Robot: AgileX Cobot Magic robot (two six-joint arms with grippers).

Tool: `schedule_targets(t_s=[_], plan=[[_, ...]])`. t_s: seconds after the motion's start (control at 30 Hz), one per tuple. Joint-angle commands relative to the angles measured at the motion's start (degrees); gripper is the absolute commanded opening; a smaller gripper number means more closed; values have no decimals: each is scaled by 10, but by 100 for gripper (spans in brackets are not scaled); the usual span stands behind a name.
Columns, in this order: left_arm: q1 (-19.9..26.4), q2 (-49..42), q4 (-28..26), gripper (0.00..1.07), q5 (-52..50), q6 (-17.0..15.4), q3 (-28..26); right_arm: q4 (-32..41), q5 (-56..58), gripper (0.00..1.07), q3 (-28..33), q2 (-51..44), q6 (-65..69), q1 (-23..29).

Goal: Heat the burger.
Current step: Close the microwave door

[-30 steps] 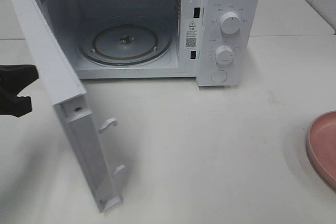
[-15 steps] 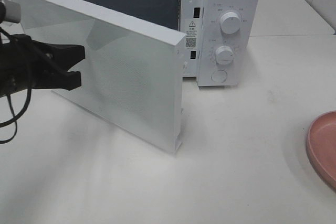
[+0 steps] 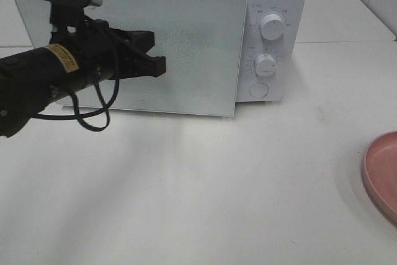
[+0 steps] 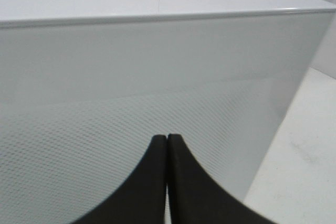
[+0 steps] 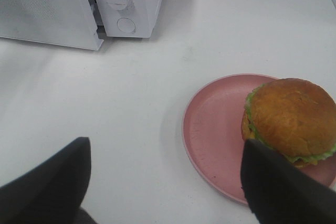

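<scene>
Left gripper [image 3: 162, 65] pinched closed against my microwave door [image 3: 186, 41]; right gripper [image 5: 165, 182] spread wide.
Burger [image 5: 290, 119] sits on the pink plate [image 5: 210, 129], cut off at three o'clock overhead; oven cavity hidden.

The high exterior camera looks down on the white box-shaped microwave oven [image 3: 186, 35], the left wrist camera faces its door close up, and the right wrist camera looks from farther off, sharing the round pink plate [image 5: 220, 135] with the exterior view.
</scene>
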Motion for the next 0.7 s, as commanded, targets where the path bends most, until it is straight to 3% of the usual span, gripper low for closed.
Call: schedule_targets(t_s=[0.03, 0.23, 0.47, 0.7], plan=[[-19, 26, -25, 0, 1, 10, -40, -1, -3, 76, 0, -15, -7, -2], [-46, 64, -81, 0, 2, 42, -89, -1, -3, 76, 0, -15, -7, -2], [-83, 113, -189, 0, 9, 118, -163, -1, -3, 76, 0, -15, -7, -2], [-84, 143, -219, 0, 32, 130, -212, -1, -3, 76, 0, -15, -7, -2]])
